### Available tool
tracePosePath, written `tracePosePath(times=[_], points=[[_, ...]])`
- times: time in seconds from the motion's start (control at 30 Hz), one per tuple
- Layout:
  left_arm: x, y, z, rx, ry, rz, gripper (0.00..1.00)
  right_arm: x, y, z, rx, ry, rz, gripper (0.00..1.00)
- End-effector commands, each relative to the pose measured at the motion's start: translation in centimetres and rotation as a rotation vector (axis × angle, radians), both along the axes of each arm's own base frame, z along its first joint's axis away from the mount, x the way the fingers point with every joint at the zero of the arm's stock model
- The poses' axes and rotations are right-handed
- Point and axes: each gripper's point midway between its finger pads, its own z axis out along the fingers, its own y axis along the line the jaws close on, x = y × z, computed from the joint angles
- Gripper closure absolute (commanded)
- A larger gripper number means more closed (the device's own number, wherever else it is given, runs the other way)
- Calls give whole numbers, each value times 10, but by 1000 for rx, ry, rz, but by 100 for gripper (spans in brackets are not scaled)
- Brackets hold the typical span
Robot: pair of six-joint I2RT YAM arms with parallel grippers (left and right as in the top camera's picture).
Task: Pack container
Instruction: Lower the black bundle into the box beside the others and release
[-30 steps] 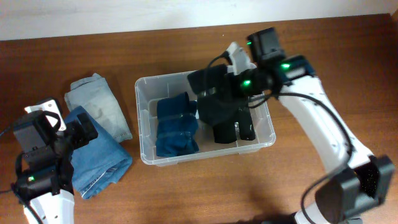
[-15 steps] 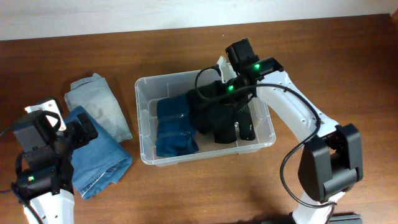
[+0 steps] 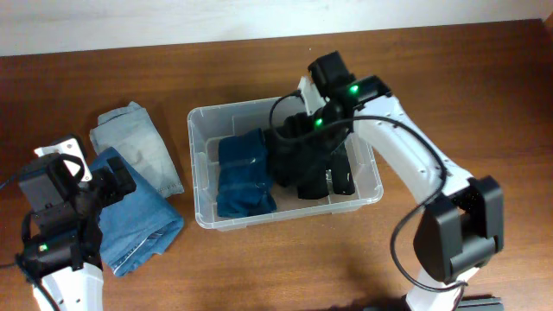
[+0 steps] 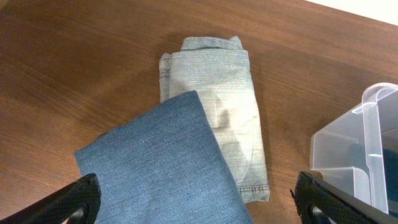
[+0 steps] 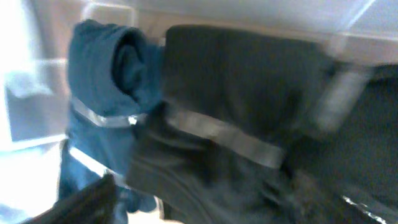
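lying mouth-up, container (image 3: pixel 197 168), long axis left-right

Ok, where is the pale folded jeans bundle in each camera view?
Overhead: pale jeans, left of the container.
Left wrist: upper centre, one corner under the blue jeans.
Right wrist: not in it.
Shared landmark: the container, at the left wrist picture's right edge.

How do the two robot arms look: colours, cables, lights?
Both have white links and black, boxy joints. The right arm carries looping black cables and two green lights. The left arm shows one green light; its fingers are black.
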Motion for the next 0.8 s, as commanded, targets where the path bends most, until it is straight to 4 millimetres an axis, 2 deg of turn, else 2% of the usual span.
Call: tracePosePath(times=[0.0,0.1,0.13,0.33,0.43,0.5,0.57,0.67,0.73,0.77], points=[[3,1,7,3,-17,-2,1,18,-25,52,-105,-189,-1,45],[3,1,7,3,-17,-2,1,8,-24,39,-123,-140,27,66],[3,1,7,3,-17,-2,1,3,-22,29,-133,-109,37,71],[3,1,7,3,-16,-2,1,-30,-8,-46,-164,25,106,71],[3,1,7,3,-16,-2,1,-45,2,-78,-122,54,137,71],[3,1,7,3,-17,-2,1,-50,4,-92,-101,54,144,71],[3,1,7,3,-17,-2,1,-53,6,-103,-92,47,150,71],[3,1,7,3,-17,-2,1,-50,7,-104,-91,20,173,70],[3,1,7,3,-17,-2,1,-44,9,-96,-84,0,172,67],[3,1,7,3,-16,-2,1,-38,12,-83,-76,-22,171,65]])
